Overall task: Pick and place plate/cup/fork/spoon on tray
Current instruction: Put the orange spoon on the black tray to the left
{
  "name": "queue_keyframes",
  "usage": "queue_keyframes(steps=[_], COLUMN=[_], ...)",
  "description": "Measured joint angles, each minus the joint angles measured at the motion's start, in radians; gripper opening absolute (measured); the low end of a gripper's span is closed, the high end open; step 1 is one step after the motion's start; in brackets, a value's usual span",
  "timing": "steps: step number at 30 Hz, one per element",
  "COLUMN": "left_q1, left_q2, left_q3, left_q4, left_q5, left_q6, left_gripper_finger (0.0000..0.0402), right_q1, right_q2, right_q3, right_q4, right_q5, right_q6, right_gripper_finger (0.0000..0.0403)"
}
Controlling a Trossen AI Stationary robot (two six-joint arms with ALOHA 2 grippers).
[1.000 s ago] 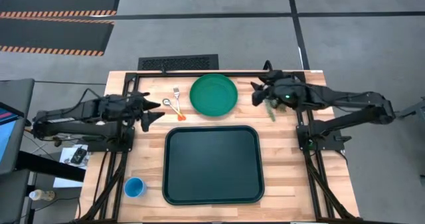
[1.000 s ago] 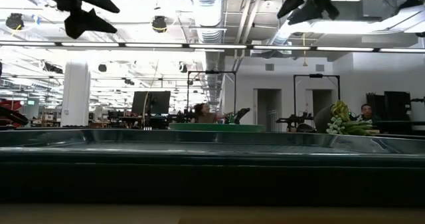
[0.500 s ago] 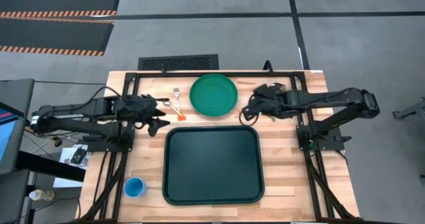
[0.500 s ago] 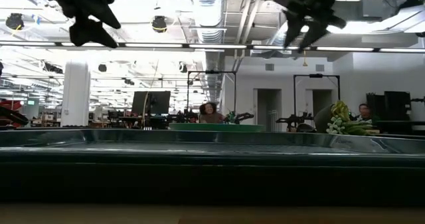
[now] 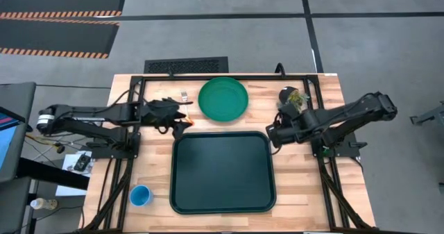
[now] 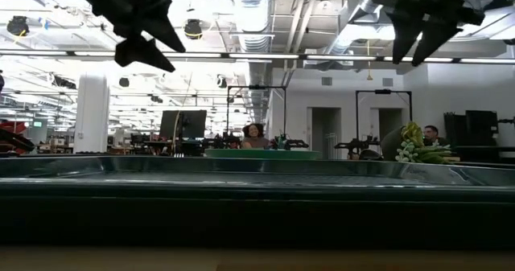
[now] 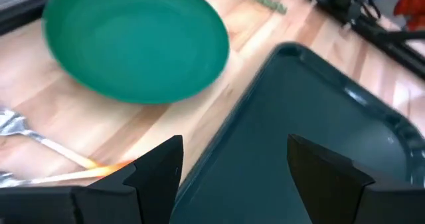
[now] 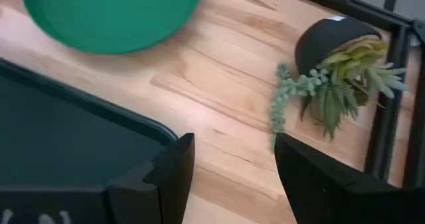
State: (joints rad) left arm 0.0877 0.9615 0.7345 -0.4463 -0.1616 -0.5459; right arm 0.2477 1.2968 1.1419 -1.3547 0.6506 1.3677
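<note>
The green plate (image 5: 223,99) lies flat at the table's far middle; it also shows in the left wrist view (image 7: 136,41) and the right wrist view (image 8: 109,14). The dark tray (image 5: 220,171) lies in the table's middle. The blue cup (image 5: 141,195) stands at the near left. The fork (image 5: 184,95) lies left of the plate, its tines showing; the spoon is mostly hidden under my left arm. My left gripper (image 5: 179,118) hangs open above the orange handles (image 7: 99,167), by the tray's far left corner. My right gripper (image 5: 272,133) hangs open and empty above the tray's far right corner.
A dark pot with a green plant (image 5: 291,98) lies on its side at the far right, between the plate and the right arm's base. Black frame rails run along the table's far edge and sides. People show in the room beyond the table.
My left gripper has gone toward the table's right edge, over the fork and spoon, to the tray's far left corner. My right gripper has gone from beside the plant toward the near edge, to the tray's far right corner. No object has moved.
</note>
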Motion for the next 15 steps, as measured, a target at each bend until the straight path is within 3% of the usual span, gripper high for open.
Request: queue_keyframes(steps=[7, 15], left_q1=[-0.001, -0.001], left_q2=[0.056, 0.047], left_q3=[0.0, -0.001], left_q4=[0.05, 0.08], left_q5=[-0.001, 0.043], left_q6=[0.002, -0.017], left_gripper_finger=[0.0252, 0.0252], right_q1=[-0.022, -0.106], right_q2=[-0.001, -0.001], right_q3=[-0.01, -0.01], right_q4=[-0.14, -0.128], right_q5=[-0.001, 0.001], right_q6=[0.072, 0.004], right_gripper_finger=[0.0233, 0.0233])
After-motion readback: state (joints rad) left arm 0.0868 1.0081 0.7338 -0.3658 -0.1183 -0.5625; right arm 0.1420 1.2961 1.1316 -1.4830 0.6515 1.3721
